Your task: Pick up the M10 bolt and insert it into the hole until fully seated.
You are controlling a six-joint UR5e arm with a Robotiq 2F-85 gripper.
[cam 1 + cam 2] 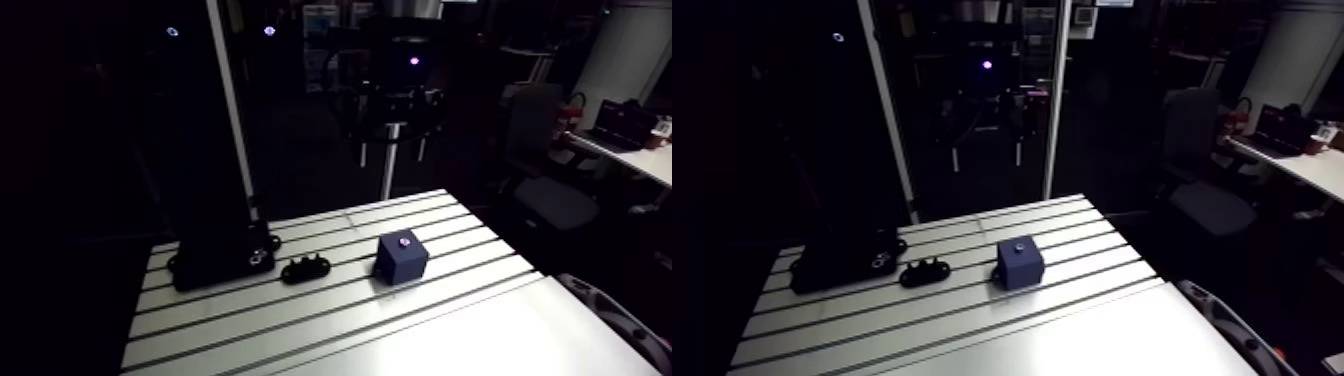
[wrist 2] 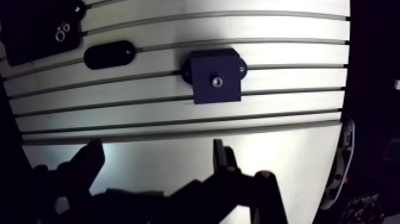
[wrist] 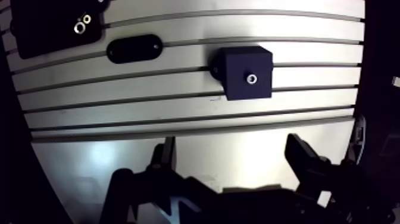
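A dark blue cube block (image 3: 247, 71) stands on the slotted aluminium table (image 3: 149, 122). A small shiny round spot (image 3: 252, 78) marks the middle of the block's top face; I cannot tell whether it is a bolt head or a hole's rim. No loose bolt shows on the table. In the wrist view my gripper (image 3: 232, 146) hovers over the table short of the block, open, with nothing between its fingers. The arm view shows the same block (image 1: 402, 257) near the middle of the table.
A black oval holder (image 3: 134, 47) lies beside the block. Further along sits a larger black fixture (image 3: 47, 27) carrying two metal rings (image 3: 82, 24). The table runs on well past the block on its other side.
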